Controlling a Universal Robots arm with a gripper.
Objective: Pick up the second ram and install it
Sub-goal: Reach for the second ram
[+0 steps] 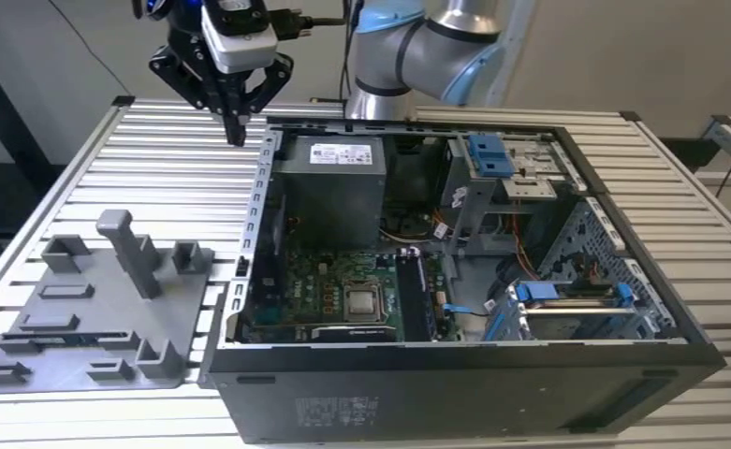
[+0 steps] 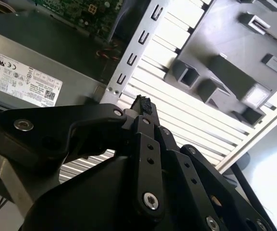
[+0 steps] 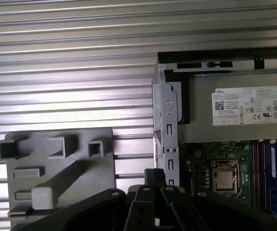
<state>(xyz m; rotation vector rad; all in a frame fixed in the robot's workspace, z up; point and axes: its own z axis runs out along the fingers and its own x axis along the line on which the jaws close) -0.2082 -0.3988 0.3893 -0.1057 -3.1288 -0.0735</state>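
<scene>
Gripper (image 2: 141,102): in both wrist views its black linkage sits closest to the lens. The fingers are drawn together to a point, with nothing visible between them. In the exterior view the gripper (image 1: 234,138) hangs above the slatted table (image 1: 153,168), just outside the far corner of the computer case (image 1: 465,393) on the exterior view's left.

Second ram (image 1: 53,333): I take it to be the thin dark strip with a bluish tint lying in a long slot of the grey tray (image 1: 91,309). It is well apart from the gripper and not in its hold.

Motherboard slots (image 3: 263,168): one bluish stick appears to be seated already.

Judgement: the pick-up step is in hand and the grasp is not yet made. A grasp calls for parted fingers, squared to the strip's narrow faces.
</scene>
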